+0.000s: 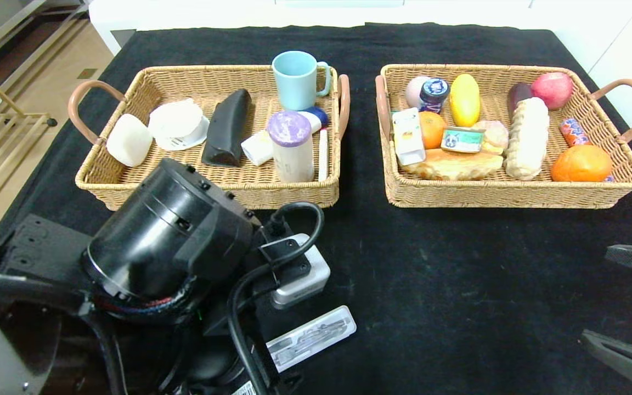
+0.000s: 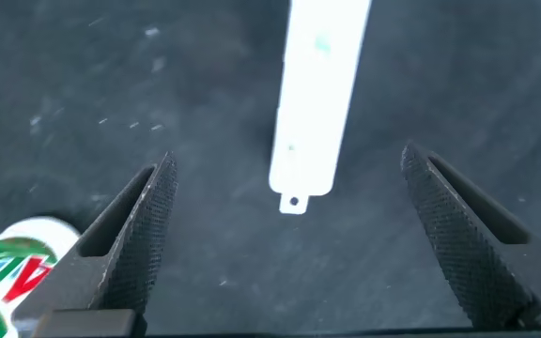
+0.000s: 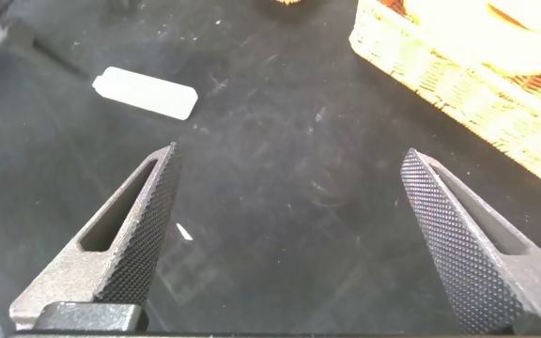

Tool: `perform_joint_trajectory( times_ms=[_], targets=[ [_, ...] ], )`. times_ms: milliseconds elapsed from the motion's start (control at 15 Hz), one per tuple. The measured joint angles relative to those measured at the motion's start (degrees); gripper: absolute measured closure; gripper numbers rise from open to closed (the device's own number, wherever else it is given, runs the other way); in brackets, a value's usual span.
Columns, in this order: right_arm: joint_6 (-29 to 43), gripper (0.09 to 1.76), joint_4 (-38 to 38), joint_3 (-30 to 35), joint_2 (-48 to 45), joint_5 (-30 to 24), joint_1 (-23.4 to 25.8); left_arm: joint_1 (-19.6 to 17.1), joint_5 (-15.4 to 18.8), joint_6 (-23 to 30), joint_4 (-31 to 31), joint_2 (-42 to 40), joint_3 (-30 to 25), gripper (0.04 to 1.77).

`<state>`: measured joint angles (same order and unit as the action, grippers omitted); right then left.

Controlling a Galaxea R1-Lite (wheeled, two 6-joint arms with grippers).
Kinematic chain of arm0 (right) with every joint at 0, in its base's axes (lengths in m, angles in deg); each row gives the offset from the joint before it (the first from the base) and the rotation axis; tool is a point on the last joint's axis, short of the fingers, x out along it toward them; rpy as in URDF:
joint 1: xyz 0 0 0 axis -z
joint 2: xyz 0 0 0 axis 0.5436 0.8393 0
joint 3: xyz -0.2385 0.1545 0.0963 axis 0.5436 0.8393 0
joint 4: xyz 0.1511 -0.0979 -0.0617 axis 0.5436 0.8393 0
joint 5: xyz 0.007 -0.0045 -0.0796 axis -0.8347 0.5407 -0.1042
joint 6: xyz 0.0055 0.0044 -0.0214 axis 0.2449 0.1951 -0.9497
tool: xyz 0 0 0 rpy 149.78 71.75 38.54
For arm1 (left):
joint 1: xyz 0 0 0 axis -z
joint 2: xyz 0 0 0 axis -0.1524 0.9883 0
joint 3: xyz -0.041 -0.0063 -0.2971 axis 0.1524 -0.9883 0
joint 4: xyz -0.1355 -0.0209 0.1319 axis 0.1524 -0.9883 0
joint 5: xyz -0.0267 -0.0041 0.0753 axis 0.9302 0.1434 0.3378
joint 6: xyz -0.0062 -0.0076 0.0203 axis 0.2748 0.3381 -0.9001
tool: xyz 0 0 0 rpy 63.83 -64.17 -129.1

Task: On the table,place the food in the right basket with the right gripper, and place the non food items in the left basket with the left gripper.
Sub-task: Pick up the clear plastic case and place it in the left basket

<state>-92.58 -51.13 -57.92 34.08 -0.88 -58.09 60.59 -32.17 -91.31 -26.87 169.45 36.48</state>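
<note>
Near the front edge of the table (image 1: 458,285), the clear plastic tool case (image 1: 311,336) lies flat on the black cloth, partly hidden by the left arm. Above it hangs the left gripper (image 2: 289,235), jaws wide apart and empty, the case lying between its fingers; a green-and-red-labelled bottle (image 2: 12,272) lies beside one finger. At the table's right side, the right gripper (image 3: 294,244) is likewise spread open, holding nothing. Juice carton (image 1: 408,137), tin can (image 1: 462,139) and croissant (image 1: 453,163) lie in the right basket (image 1: 513,192).

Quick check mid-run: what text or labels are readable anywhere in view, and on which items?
Nothing reads in full.
"AD": partial red letters on the green-red bottle label, left wrist view.
Juice carton, tin can, orange-red packet, dark jar, clear tool case: print too small.
</note>
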Motion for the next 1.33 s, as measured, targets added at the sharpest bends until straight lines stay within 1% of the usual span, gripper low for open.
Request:
perform_joint_trajectory(
  times_ms=[200, 333, 400, 800, 1333],
  targets=[
    [0.0, 0.14, 0.0, 0.0, -0.1, 0.1, 0.0, 1.9, -4.0, 0.0, -0.6, 2.2, -1.2, 0.10],
    [0.0, 0.14, 0.0, 0.0, -0.1, 0.1, 0.0, 2.3, -7.8, 0.0, -0.3, 4.2, -1.5, 0.09],
    [0.0, 0.14, 0.0, 0.0, 0.0, 0.1, 0.0, 2.3, -8.5, 0.0, -0.1, 5.2, -1.4, 0.09],
    [0.0, 0.14, 0.0, 0.2, 0.5, 0.1, 0.0, 3.0, -8.9, 0.4, 0.2, 9.3, 0.2, 0.09],
    [0.0, 0.14, 0.0, 0.2, 1.0, 0.2, 0.0, 3.1, -9.0, 0.5, 0.2, 11.5, 0.4, 0.09]
  ],
)
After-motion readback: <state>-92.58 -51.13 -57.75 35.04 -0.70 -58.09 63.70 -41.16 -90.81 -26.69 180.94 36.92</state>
